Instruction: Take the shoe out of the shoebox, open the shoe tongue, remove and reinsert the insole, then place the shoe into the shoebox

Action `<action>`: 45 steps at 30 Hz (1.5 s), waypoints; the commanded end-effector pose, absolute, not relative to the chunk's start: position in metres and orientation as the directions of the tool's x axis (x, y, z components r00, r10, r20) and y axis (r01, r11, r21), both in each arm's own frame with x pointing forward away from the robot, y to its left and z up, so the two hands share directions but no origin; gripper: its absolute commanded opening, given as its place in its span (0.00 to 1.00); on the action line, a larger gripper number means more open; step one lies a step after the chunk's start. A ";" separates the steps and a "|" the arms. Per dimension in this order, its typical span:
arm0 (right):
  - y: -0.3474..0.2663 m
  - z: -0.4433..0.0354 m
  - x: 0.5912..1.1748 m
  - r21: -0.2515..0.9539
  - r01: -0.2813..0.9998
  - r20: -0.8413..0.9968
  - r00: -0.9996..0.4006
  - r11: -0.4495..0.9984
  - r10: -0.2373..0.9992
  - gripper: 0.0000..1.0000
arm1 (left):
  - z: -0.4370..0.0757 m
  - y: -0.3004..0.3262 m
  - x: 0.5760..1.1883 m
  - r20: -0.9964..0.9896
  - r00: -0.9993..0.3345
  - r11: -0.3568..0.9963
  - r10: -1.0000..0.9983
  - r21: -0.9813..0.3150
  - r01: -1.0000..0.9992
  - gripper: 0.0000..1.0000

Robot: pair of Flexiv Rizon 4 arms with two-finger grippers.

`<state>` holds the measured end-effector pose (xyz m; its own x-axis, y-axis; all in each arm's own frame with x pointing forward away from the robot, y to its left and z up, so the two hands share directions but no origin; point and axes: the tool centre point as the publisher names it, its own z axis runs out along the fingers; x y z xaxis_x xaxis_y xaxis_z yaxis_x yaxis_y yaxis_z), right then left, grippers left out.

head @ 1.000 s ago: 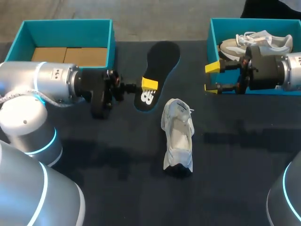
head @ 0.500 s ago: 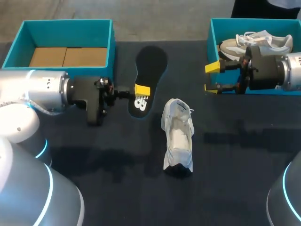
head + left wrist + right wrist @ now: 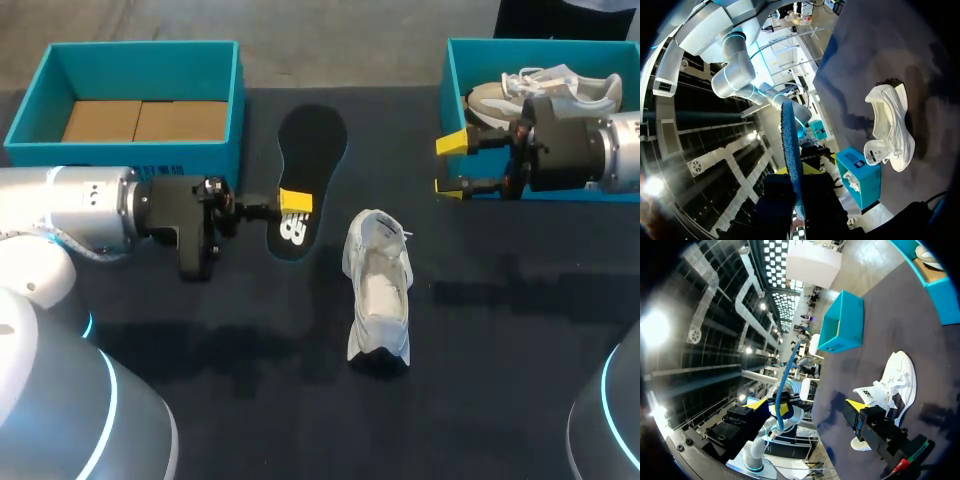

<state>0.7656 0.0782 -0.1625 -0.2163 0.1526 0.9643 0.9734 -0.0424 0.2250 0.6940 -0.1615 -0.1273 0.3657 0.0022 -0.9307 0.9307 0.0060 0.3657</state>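
- My left gripper (image 3: pixel 293 203) was closed on the black insole (image 3: pixel 308 150), pinching it by one side edge near the heel end. The rest of it stood free beyond the fingers, and the left wrist view showed it edge-on.
- The white shoe (image 3: pixel 379 290) sat on its sole on the dark table (image 3: pixel 500 400), out of both boxes, with its mouth facing up and the tongue pulled forward. It was near the insole, on its right and a little closer to me, and nothing was touching it.
- What mattered for the next move was how the two long axes lay. The shoe ran from near to far, heel towards me as best I could judge. The insole ran almost the same way, its broad toe end pointing away from me. I judged they were close to parallel, so the insole needed a sideways carry to the right and a tilt down, not a turn.
- My right gripper (image 3: pixel 452 165) was wide open and held nothing. It hung at the near left corner of the right shoebox (image 3: pixel 455 60), well apart from the shoe.
- The left arm was the nearer one, and it already had the insole.
- A second shoe (image 3: pixel 560 88) lay inside that right box, and the left shoebox (image 3: pixel 140 52) held no shoe.
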 end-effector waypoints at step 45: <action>0.189 -0.134 0.812 0.041 0.994 0.994 -0.031 -0.100 0.101 1.00 | -0.128 -0.162 0.693 -0.930 0.368 0.010 0.002 0.368 0.930 0.00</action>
